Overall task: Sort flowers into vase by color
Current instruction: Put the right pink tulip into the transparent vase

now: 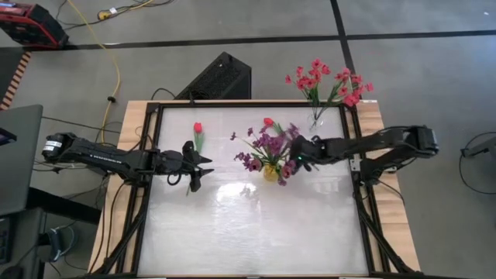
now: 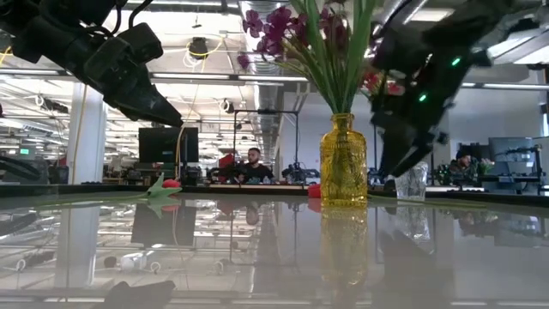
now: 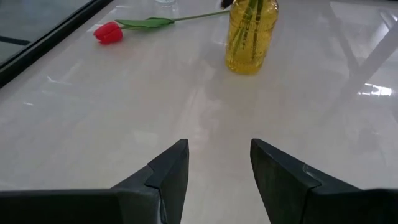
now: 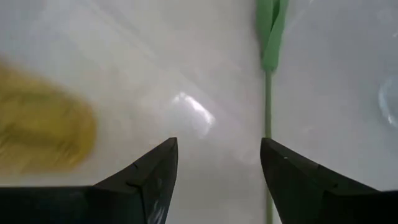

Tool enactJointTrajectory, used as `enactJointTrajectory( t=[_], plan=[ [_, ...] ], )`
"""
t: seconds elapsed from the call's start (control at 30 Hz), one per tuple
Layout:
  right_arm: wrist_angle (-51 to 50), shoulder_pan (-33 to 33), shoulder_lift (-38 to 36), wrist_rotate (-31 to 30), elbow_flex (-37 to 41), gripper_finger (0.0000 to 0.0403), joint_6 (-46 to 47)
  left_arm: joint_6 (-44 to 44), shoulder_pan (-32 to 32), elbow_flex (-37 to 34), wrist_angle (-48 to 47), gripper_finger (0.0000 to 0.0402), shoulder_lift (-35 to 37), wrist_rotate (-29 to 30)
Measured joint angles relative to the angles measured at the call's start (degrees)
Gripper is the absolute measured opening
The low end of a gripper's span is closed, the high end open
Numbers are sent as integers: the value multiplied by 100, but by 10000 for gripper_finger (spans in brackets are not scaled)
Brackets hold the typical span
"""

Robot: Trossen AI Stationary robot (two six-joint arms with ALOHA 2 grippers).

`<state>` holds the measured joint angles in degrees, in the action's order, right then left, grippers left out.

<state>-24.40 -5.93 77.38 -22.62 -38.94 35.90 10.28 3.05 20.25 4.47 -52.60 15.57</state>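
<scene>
- At mid-table in the high view stood a yellow vase (image 1: 270, 172) holding the purple flowers (image 1: 267, 146). I judged it to be the collecting point for that colour.
- Toward the upper right of that view, a clear vase (image 1: 317, 118) held the red-pink flowers (image 1: 325, 81), so that colour looked largely sorted already.
- One red tulip (image 1: 198, 128) lay flat on the table (image 1: 256, 225), left of centre, apart from both vases. It probably still had to go to the clear vase.
- A second red bloom (image 1: 267, 122) showed just above the purple bunch. Whether it lay on the table or stood in the yellow vase I could not tell.
- The left gripper (image 3: 219, 146) hovered just below the loose tulip in the high view. Its fingers were spread and empty, likely ready for that pick.
- The right gripper (image 4: 219, 146) hung between the two vases, parted and carrying nothing. A green stem (image 4: 268, 93) lay on the table just ahead of it.
- Counted: two vases, two arms, one purple bunch, one red-pink bunch, one loose tulip for certain and one more red bloom of uncertain resting place.
</scene>
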Motion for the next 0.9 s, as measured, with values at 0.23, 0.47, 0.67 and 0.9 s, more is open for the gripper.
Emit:
enactJointTrajectory(
  t=[0.23, 0.47, 0.67, 0.9],
  plan=[
    [488, -951, 804, 194, -161, 247, -868, 73, 0, 0, -13, 162, 0, -28],
    [806, -1459, 1333, 694, -297, 222, -1449, 86, 0, 0, -56, 162, 0, -26],
    [909, -1602, 1544, 852, -323, 200, -1494, 70, 0, 0, -59, 162, 0, -24],
    [396, -1585, 1281, 936, -305, 43, -1217, 49, 1, 0, -70, 162, 1, -9]
  ],
)
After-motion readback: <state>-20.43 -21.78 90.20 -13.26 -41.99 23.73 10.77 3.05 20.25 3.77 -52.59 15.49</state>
